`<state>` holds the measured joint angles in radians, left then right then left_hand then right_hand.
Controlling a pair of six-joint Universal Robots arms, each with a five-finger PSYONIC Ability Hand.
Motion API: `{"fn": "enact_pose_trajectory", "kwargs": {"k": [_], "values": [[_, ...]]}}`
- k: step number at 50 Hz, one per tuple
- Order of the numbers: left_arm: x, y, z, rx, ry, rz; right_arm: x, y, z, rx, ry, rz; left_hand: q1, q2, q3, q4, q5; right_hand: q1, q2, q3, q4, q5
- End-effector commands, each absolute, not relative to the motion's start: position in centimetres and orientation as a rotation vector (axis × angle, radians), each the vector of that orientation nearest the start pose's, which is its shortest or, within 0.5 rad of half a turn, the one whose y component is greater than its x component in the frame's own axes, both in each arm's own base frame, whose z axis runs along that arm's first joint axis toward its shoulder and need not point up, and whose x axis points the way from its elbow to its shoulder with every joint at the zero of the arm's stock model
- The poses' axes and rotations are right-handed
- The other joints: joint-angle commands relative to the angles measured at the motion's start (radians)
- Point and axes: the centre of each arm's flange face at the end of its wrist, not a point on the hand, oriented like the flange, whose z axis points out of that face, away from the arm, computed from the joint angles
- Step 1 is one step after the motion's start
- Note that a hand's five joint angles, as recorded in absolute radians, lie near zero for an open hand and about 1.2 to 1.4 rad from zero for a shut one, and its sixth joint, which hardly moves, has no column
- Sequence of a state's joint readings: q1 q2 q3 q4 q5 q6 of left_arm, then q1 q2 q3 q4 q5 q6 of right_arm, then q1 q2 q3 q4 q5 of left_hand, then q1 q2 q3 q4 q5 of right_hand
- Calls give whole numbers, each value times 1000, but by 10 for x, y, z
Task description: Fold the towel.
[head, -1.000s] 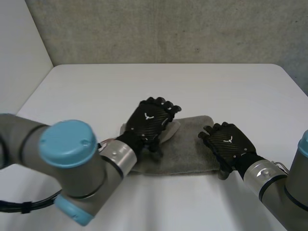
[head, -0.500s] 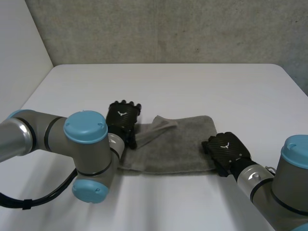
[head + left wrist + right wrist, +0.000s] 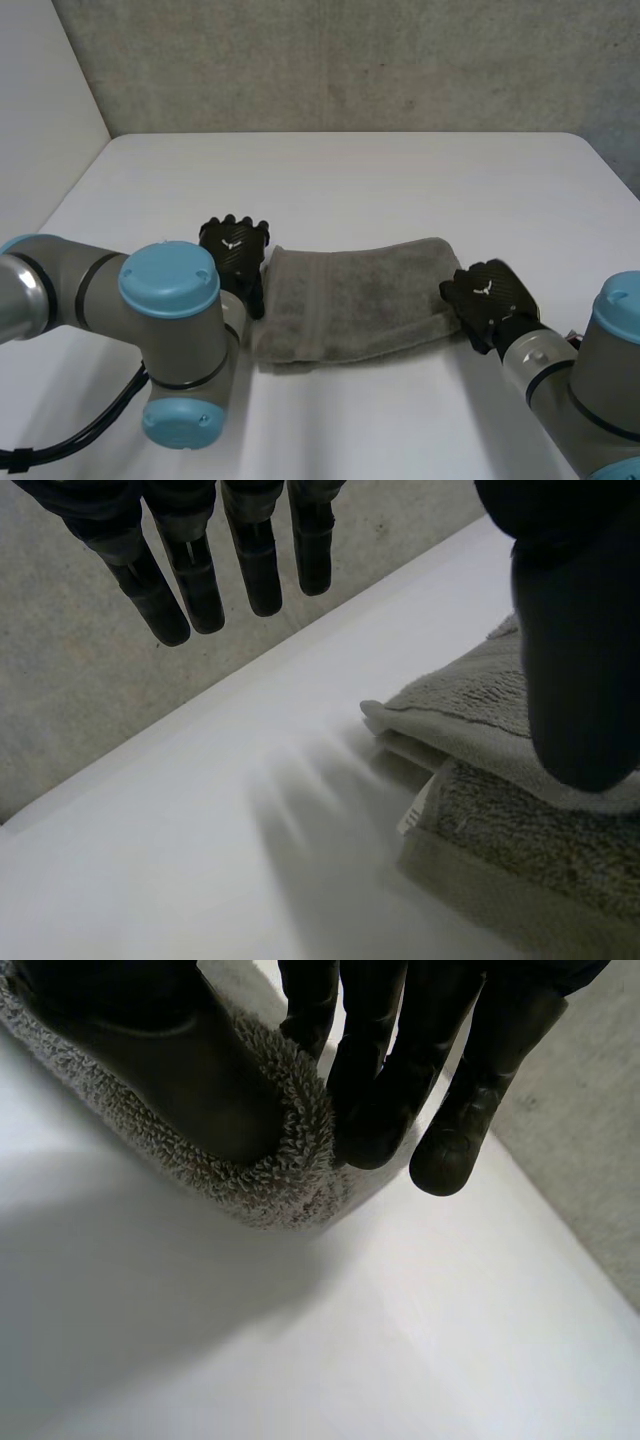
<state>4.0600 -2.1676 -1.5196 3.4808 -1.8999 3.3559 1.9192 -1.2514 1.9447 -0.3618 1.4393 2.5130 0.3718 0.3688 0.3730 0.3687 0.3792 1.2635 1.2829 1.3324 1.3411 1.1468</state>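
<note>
from above, a grey towel [image 3: 350, 300] lies folded into a long strip on the white table [image 3: 400, 170], stretched between the two hands. the left hand [image 3: 235, 248] sits just beside one short end of it, and the right hand [image 3: 488, 295] is at the other short end, right on the corner nearest the robot. a grey wall [image 3: 350, 60] stands behind the table.

along the left hand [image 3: 575, 650], the fingers [image 3: 255, 570] hang straight and spread apart above the bare table [image 3: 180, 840], well clear of the thumb and holding nothing. the towel [image 3: 470, 715] lies on the thumb side, its layered end showing under the thumb's tip. i cannot tell whether the thumb touches the cloth.

along the right hand [image 3: 380, 1070], the thumb rests on the towel [image 3: 290, 1150] and the fingers [image 3: 455, 1130] curl down on the far side of its fluffy edge, so the rim of the cloth is pinched between them. that edge bulges up a little at the fingertips, with the table [image 3: 300, 1350] below it.
</note>
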Motion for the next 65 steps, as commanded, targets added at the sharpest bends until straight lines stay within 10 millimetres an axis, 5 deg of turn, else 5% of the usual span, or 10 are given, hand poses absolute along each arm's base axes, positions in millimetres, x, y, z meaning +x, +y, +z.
{"fn": "enact_pose_trajectory", "kwargs": {"k": [1, 9, 14, 19, 23, 27, 29, 38, 47, 65], "values": [[-305, -237, 160, 698, 2318, -2046, 251, -234, 176, -1503, 2042, -2088, -53, -50, -54, -50, -235, 133, 113, 64, 55, 75], [-277, -248, 192, 547, 2255, -2111, 335, -185, 209, -1710, 1489, -2174, -64, -61, -66, -61, -246, 133, 113, 64, 55, 75], [-240, -270, 208, 427, 2215, -2125, 392, -148, 177, -1823, 1192, -1941, -67, -64, -69, -64, -249, 133, 113, 64, 55, 75], [-227, -276, 209, 437, 2238, -2137, 403, -133, 153, -1874, 1128, -1770, -64, -61, -66, -61, -246, 133, 113, 64, 55, 75], [-225, -276, 206, 446, 2271, -2144, 405, -134, 148, -1872, 1144, -1734, -61, -58, -63, -58, -243, 133, 113, 64, 55, 75], [-230, -274, 203, 443, 2315, -2165, 401, -144, 149, -1777, 1291, -1724, -64, -61, -66, -61, -246, -920, -940, -989, -998, -978], [-231, -273, 203, 443, 2326, -2174, 398, -147, 155, -1712, 1358, -1722, -67, -64, -68, -64, -249, -1089, -1108, -1158, -1167, -1147], [-254, -261, 207, 511, 2402, -2273, 351, -181, 199, -1234, 1679, -1733, -67, -64, -69, -64, -249, -1089, -1108, -1158, -1167, -1147], [-270, -239, 190, 587, 2504, -2227, 330, -207, 197, -931, 1846, -1604, -73, -70, -74, -70, -255, -1089, -1108, -1158, -1167, -1147], [-283, -219, 126, 756, 2665, -1931, 339, -231, 128, -941, 2135, -1283, -73, -70, -74, -70, -255, -1089, -1108, -1158, -1167, -1147]]}}
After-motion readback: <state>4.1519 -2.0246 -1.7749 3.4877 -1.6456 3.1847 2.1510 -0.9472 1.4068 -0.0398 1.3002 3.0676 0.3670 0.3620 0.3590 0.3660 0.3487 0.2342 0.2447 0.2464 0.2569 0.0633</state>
